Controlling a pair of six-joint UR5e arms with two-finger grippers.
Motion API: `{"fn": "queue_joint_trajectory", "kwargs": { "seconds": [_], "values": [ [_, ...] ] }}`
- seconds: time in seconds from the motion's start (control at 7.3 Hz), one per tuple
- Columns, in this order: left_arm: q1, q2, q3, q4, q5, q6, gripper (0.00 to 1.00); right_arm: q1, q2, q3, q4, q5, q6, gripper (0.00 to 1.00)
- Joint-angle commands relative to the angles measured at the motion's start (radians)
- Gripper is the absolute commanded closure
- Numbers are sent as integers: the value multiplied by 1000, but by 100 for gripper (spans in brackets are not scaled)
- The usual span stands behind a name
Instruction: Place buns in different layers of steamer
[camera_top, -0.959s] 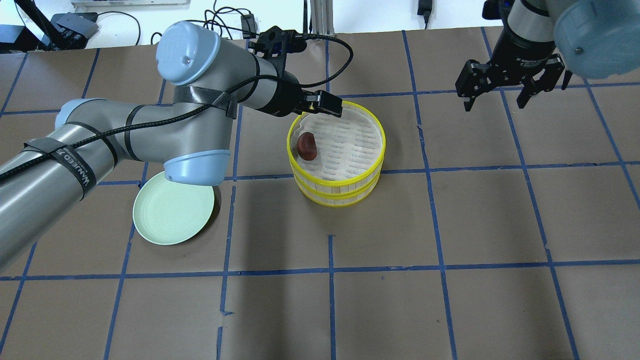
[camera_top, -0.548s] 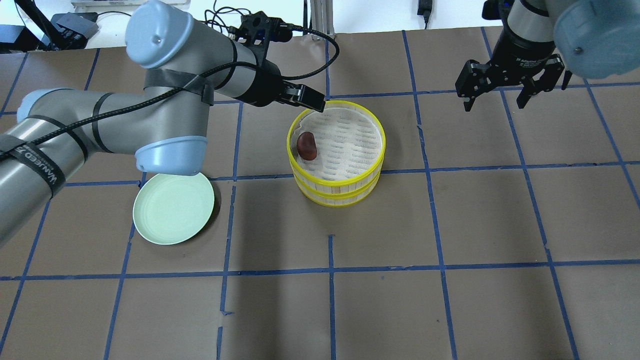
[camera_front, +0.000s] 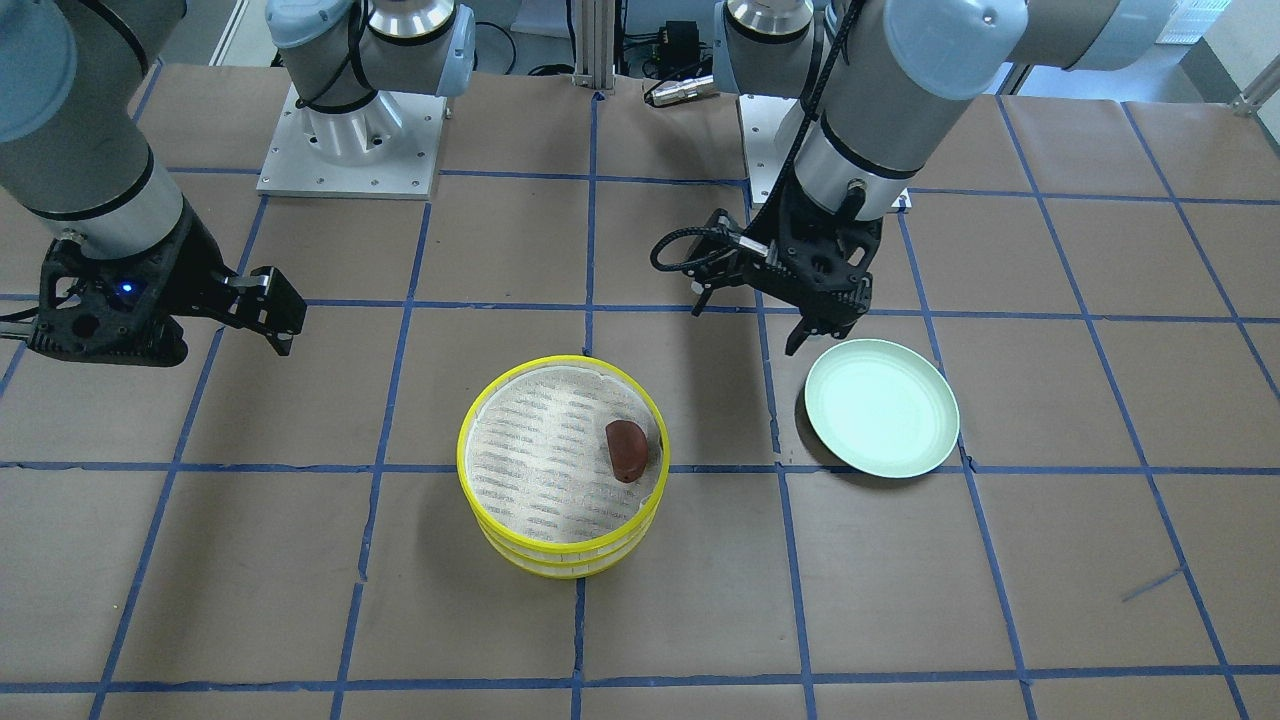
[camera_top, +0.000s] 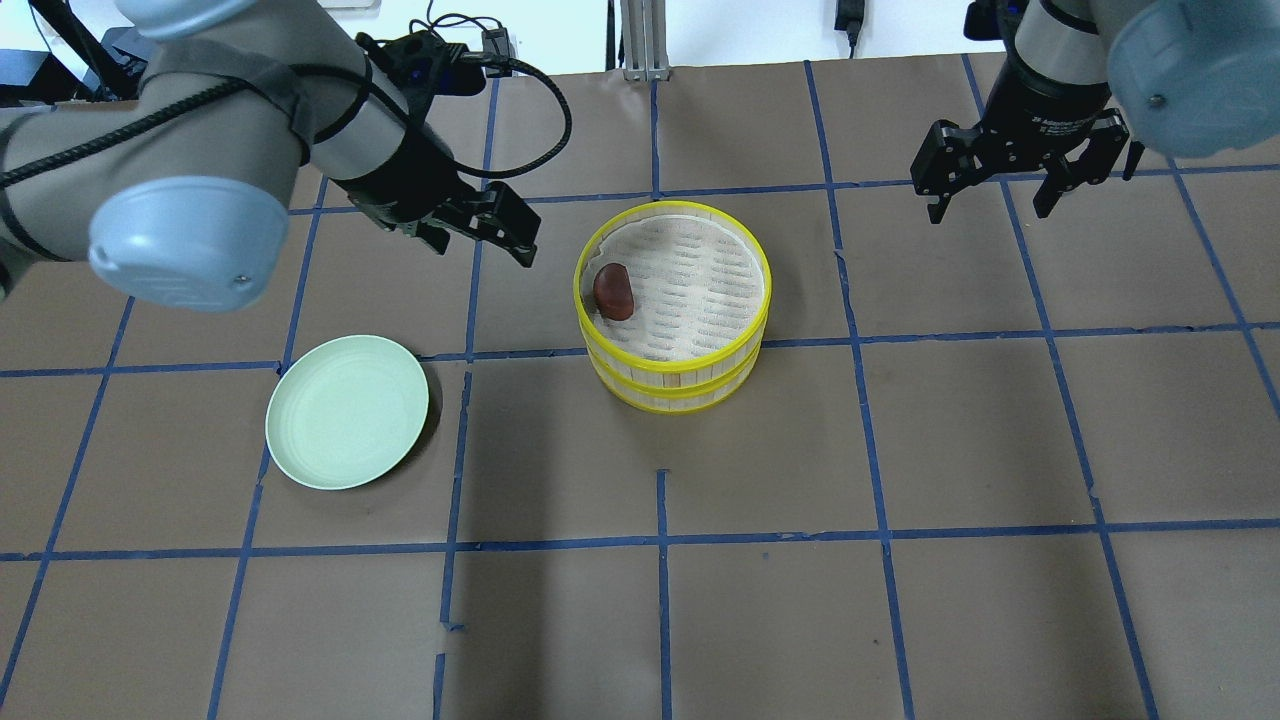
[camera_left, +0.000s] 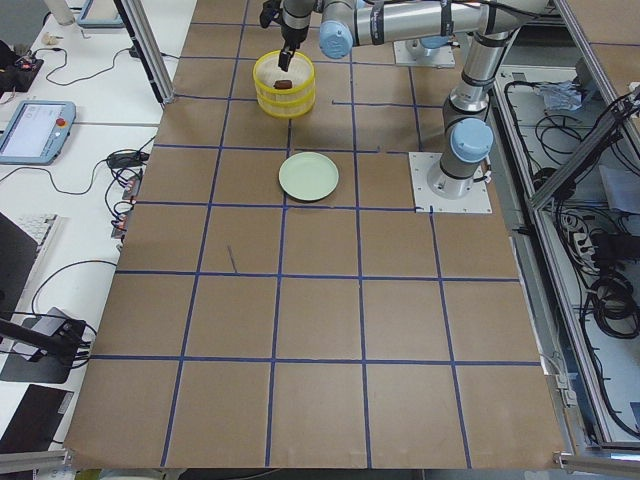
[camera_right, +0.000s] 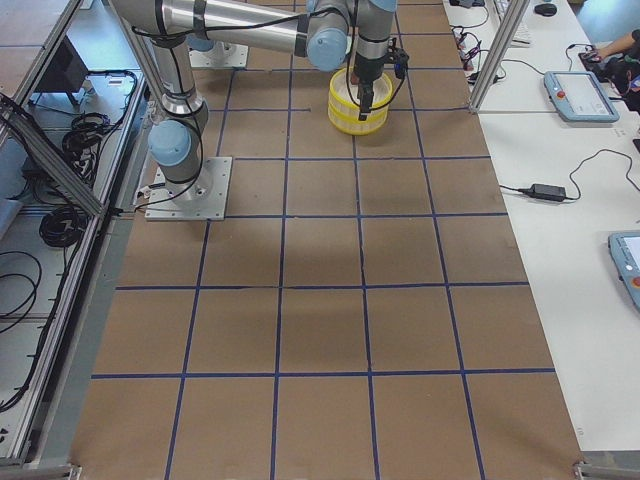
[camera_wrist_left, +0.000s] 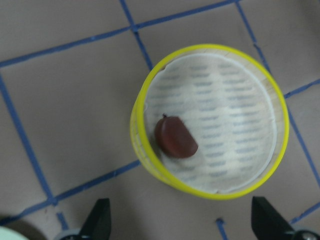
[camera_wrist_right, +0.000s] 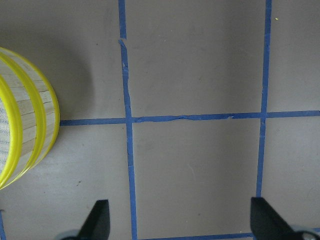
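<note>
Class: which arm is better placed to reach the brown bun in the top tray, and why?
Left. The left gripper, open, hovers beside the steamer, nearest the brown bun; the right gripper is farther off.

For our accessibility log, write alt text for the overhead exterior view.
A dark reddish-brown bun lies in the upper of two stacked yellow-rimmed steamer trays at the view's centre. The left gripper hangs open to their left, with a pale green plate lower left; the right gripper hangs open at upper right.
</note>
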Motion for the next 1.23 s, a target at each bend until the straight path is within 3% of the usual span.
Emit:
{"fn": "queue_joint_trajectory", "kwargs": {
  "seconds": [0.0,0.27,1.1],
  "values": [
    [129,11,53,-186,45,0,0,0,0,0,0,1,0,0],
    [153,6,96,-231,244,-1,0,0,0,0,0,1,0,0],
    [147,15,102,-245,244,-1,0,0,0,0,0,1,0,0]
  ]
}}
